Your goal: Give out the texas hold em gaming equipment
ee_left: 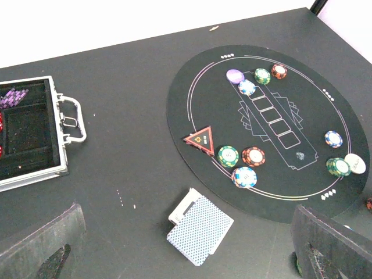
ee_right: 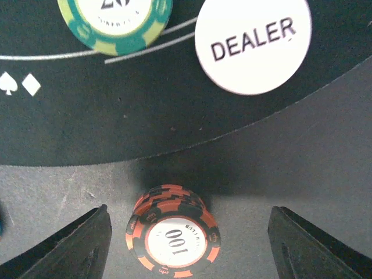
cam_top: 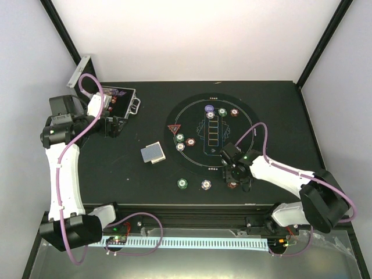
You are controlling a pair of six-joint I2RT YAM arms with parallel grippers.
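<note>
The card deck (ee_left: 199, 231), probably light, slick and apt to fan apart, lies ahead of the left pincer (cam_top: 111, 127), whose fingers stand wide and hold nothing; a pinch across its long edges looks safest. The dealer button (ee_right: 253, 43), thin and flat, lies ahead of the right pincer (ee_right: 187, 215), off to its right. The small stack of red chips (ee_right: 173, 235), stiff, smooth-rimmed and likely to shear, sits between that pincer's parted fingers, nearer the left one, touching neither; grip it low across the rim
</note>
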